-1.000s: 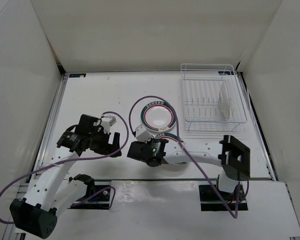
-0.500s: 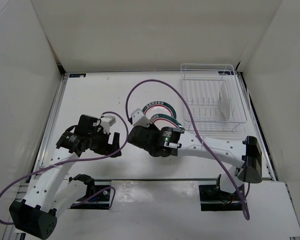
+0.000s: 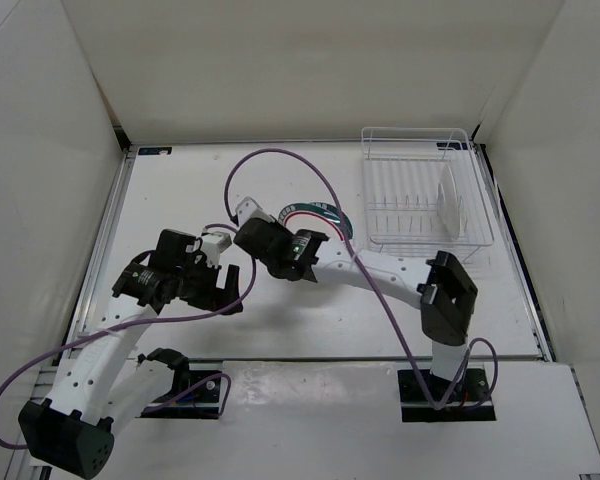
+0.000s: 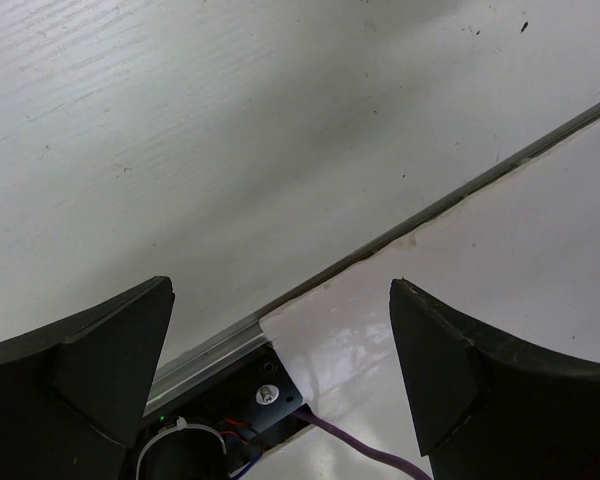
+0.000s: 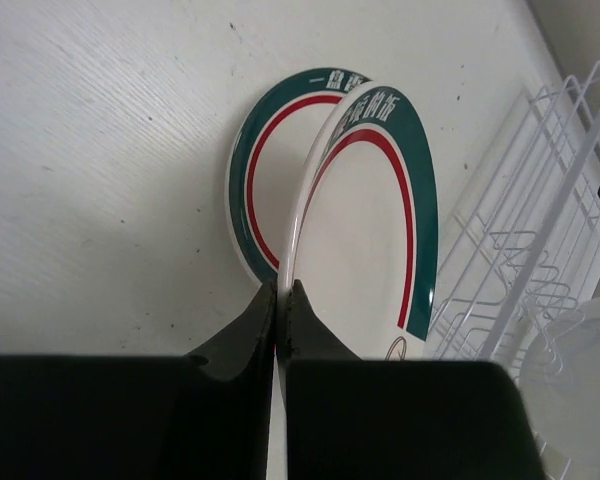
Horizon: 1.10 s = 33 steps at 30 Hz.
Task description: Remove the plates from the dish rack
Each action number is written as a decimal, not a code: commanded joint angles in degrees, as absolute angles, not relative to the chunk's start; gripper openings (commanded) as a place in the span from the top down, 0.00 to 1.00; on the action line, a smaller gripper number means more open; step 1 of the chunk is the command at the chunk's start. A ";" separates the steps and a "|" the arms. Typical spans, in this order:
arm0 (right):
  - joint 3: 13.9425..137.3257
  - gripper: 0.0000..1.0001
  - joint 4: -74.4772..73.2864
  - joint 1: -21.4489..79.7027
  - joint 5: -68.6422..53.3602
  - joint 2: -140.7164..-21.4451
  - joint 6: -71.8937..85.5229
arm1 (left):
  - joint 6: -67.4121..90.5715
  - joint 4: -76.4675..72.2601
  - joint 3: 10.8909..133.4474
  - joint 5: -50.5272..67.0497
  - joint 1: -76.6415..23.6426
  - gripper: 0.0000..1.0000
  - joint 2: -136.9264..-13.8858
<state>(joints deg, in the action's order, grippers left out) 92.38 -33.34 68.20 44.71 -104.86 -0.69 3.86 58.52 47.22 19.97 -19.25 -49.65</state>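
Observation:
My right gripper [image 5: 280,290] is shut on the near rim of a white plate [image 5: 370,230] with a green rim and a red ring. It holds that plate tilted over a second, matching plate [image 5: 242,180] that lies flat on the table. In the top view the right gripper [image 3: 292,230] covers most of these plates [image 3: 325,211]. The white wire dish rack [image 3: 420,235] stands at the back right with one plate [image 3: 448,205] upright in it. My left gripper [image 3: 230,285] is open and empty over the table's near edge [image 4: 400,230].
The rack's wires [image 5: 510,250] stand close to the right of the held plate. A purple cable [image 3: 280,160] loops over the table behind the right wrist. White walls enclose the table on the left, back and right.
My right arm has swung left and towards the back, and its wrist now sits over the plates and hides most of them. The left arm has not moved.

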 commanded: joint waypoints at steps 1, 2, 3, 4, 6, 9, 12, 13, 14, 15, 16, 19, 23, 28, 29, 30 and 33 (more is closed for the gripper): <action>90.54 1.00 -28.74 65.49 44.92 -107.22 -4.39 | 3.43 58.71 47.20 20.92 -19.34 0.00 -49.13; 90.18 1.00 -27.17 65.13 45.00 -107.57 -4.57 | 3.43 58.88 47.20 21.27 -19.34 0.00 -49.48; 89.83 1.00 -26.72 64.60 45.17 -108.10 -4.92 | 3.43 58.71 47.28 21.18 -19.34 0.00 -49.57; 88.95 1.00 -26.11 64.43 45.61 -108.71 -5.62 | 3.43 58.62 47.37 21.09 -19.42 0.00 -49.74; 88.94 1.00 -25.40 63.29 45.62 -110.30 -6.15 | 3.34 58.62 47.46 21.27 -19.42 0.00 -50.10; 89.21 1.00 -24.44 62.67 45.09 -112.50 -6.77 | 3.43 58.71 47.46 21.36 -19.42 0.00 -50.45; 89.65 1.00 -22.86 62.40 45.35 -114.69 -7.38 | 3.34 58.62 47.55 21.36 -19.42 0.00 -50.71; 90.00 1.00 -22.94 62.32 45.70 -115.65 -7.64 | 3.34 58.62 47.37 21.27 -19.42 0.00 -50.71; 90.44 1.00 -22.94 62.23 46.31 -116.71 -7.73 | 3.25 58.62 47.37 21.18 -19.42 0.00 -50.63; 90.87 1.00 -22.94 62.14 46.49 -117.15 -7.73 | 3.34 58.62 47.46 21.09 -19.42 0.00 -50.54; 91.49 1.00 -22.94 62.14 47.02 -118.03 -7.65 | 3.34 58.62 47.46 21.09 -19.42 0.00 -50.62; 92.28 0.95 -22.94 62.05 48.16 -119.79 -7.65 | 3.34 58.80 47.37 21.01 -19.42 0.00 -50.54; 94.30 0.69 -25.22 62.05 47.64 -121.11 -6.42 | 3.34 58.80 47.46 20.92 -19.34 0.00 -50.71; 95.71 0.47 -28.03 61.53 44.39 -117.96 -4.48 | 3.25 58.62 47.46 20.83 -19.51 0.00 -50.62; 96.23 0.40 -28.56 61.26 43.69 -117.51 -3.44 | 3.25 58.62 47.37 20.83 -19.42 0.00 -50.71; 96.41 0.36 -29.43 61.09 42.29 -116.99 -3.08 | 3.34 58.88 47.46 20.92 -19.34 0.00 -50.80; 96.33 0.28 -31.28 60.21 40.53 -113.48 -1.50 | 3.43 58.71 47.46 20.83 -19.34 0.00 -50.54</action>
